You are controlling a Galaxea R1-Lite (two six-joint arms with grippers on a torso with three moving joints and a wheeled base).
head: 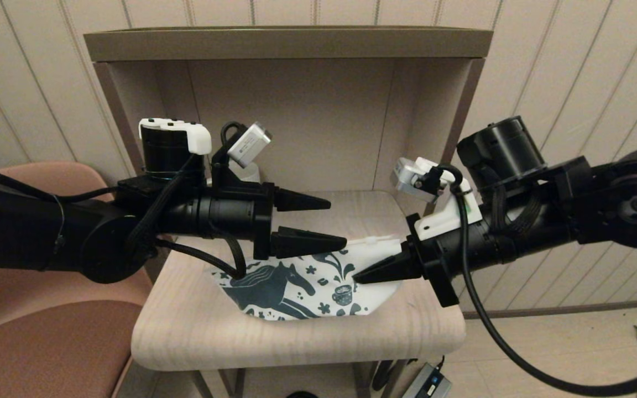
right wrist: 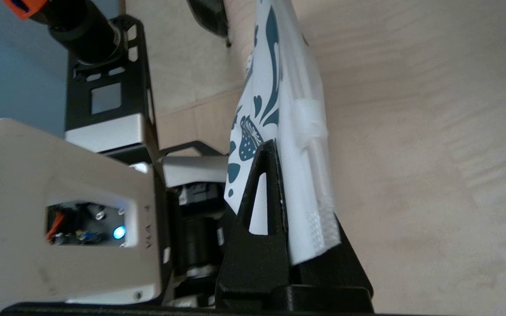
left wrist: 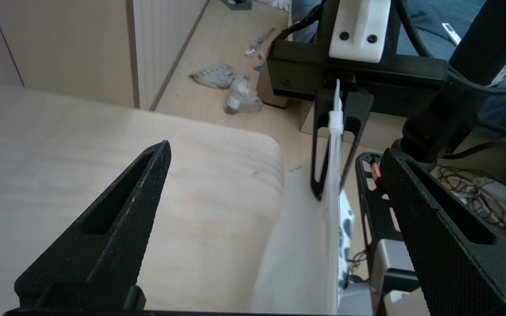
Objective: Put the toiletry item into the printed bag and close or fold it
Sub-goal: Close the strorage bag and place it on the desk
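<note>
Head view: the printed bag point(head: 302, 287) is held up over the table point(head: 186, 326) by the right gripper point(head: 364, 275), whose fingers are clamped on its right corner beside the white slider point(head: 371, 241). The zip edge runs left to right. The left gripper point(head: 336, 223) is spread open just left of the slider. The toiletry item cannot be made out.

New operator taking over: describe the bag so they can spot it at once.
Find the pale wooden table below the shelf. Between the two black arms, the bag stands held at its top edge by the right gripper. It is the only printed thing there: white with a dark teal horse, flowers and cup.
</note>
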